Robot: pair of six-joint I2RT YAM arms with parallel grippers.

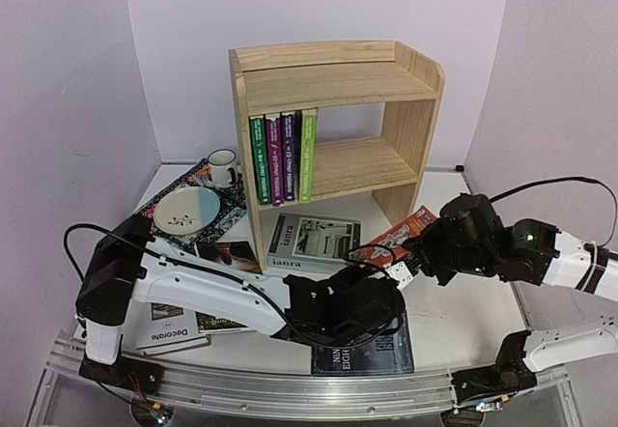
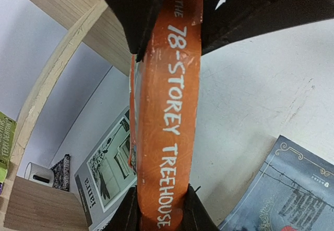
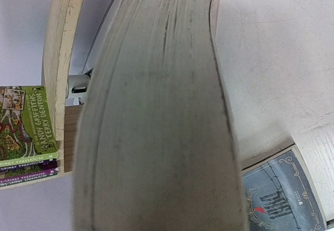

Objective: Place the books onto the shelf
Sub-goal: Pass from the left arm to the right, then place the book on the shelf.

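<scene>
An orange book, "78-Storey Treehouse" (image 1: 398, 237) (image 2: 169, 116), hangs above the table in front of the shelf (image 1: 333, 84). My left gripper (image 1: 372, 274) (image 2: 162, 202) is shut on the near end of its spine. My right gripper (image 1: 413, 253) grips the far end, a dark finger (image 2: 133, 11) pressed on each side. The book's page edge (image 3: 156, 126) fills the right wrist view and hides the right fingers. Several green and purple books (image 1: 282, 158) stand at the left of the lower tier. Lying flat on the table are a grey book (image 1: 311, 241), a dark book (image 1: 362, 352) and the white "Decorate" (image 1: 174, 330).
A patterned black mat (image 1: 224, 222) lies left of the shelf with a bowl (image 1: 186, 210) and a mug (image 1: 223, 167) on it. Another dark book (image 1: 227, 253) lies behind my left arm. Walls close in on both sides.
</scene>
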